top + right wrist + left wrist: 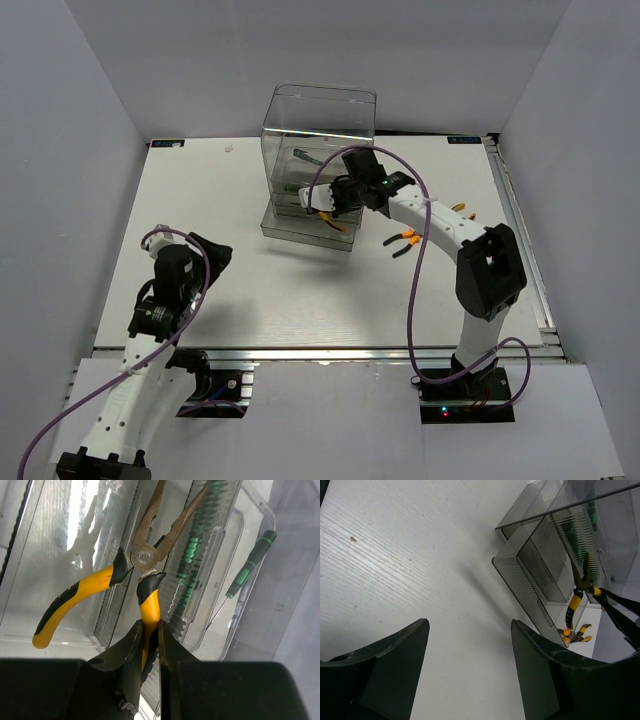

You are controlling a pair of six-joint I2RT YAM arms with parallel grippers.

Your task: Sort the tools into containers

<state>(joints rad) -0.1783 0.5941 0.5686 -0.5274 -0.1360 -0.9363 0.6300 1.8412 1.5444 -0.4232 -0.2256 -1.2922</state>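
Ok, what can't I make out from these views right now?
- Top view: the right gripper and its pliers are lost against the cabinet; inside it or outside, cannot tell.
- Right wrist view: the gripped handle's end is hidden between the jaws.
- Top view: loose pliers by the right arm are too small for detail.

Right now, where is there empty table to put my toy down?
Biggest bare patch: the middle of the table, between the left arm and the pulled-out drawer. The far-left corner beside the cabinet is bare too. Crowded: over the drawer, where the right arm holds pliers, and beside it where loose pliers lie.
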